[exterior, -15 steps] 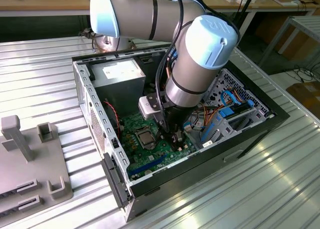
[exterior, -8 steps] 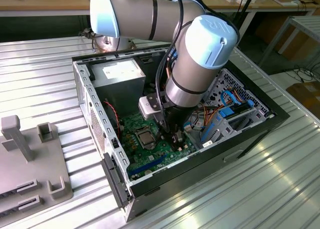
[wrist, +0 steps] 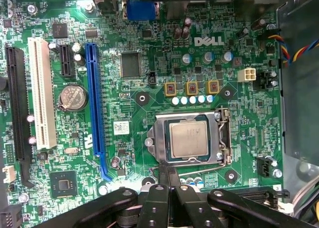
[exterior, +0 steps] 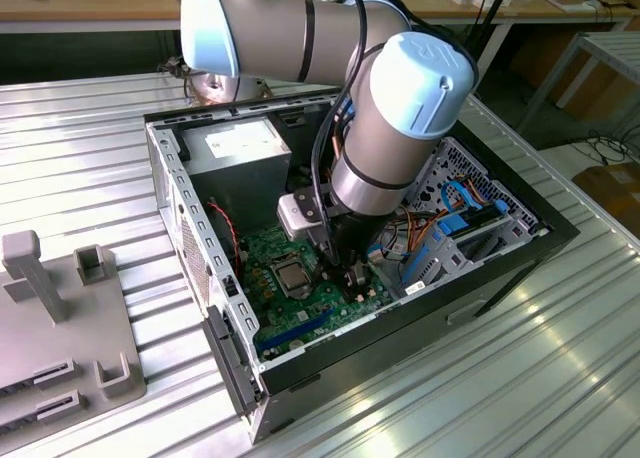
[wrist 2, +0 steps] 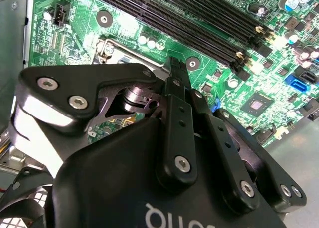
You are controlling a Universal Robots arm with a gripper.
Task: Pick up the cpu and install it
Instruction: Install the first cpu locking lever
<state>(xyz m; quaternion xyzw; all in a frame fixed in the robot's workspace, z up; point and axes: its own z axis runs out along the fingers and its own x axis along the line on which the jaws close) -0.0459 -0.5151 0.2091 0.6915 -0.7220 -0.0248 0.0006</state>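
Observation:
The cpu (wrist: pixel 188 137), a small silver-grey square, lies flat inside the silver socket frame (wrist: pixel 162 138) on the green motherboard (wrist: pixel 124 93). In the exterior view the cpu (exterior: pixel 292 274) sits near the board's middle, inside the open computer case (exterior: pixel 190 218). My gripper (wrist: pixel 168 172) hangs just beside one edge of the socket, its black fingers pressed together with nothing between them. Seen from the exterior view, the gripper (exterior: pixel 353 278) is low over the board on the exterior view's right of the cpu. In the second wrist view the gripper (wrist 2: pixel 175 63) covers most of the socket.
Long black memory slots (wrist 2: pixel 189 19) run beside the socket. A blue expansion slot (wrist: pixel 93 98) and a white one (wrist: pixel 41 93) lie further off. The power supply (exterior: pixel 235 148) and blue cables (exterior: pixel 470 203) crowd the case. A grey fixture (exterior: pixel 50 308) stands outside on the ribbed metal table (exterior: pixel 500 378).

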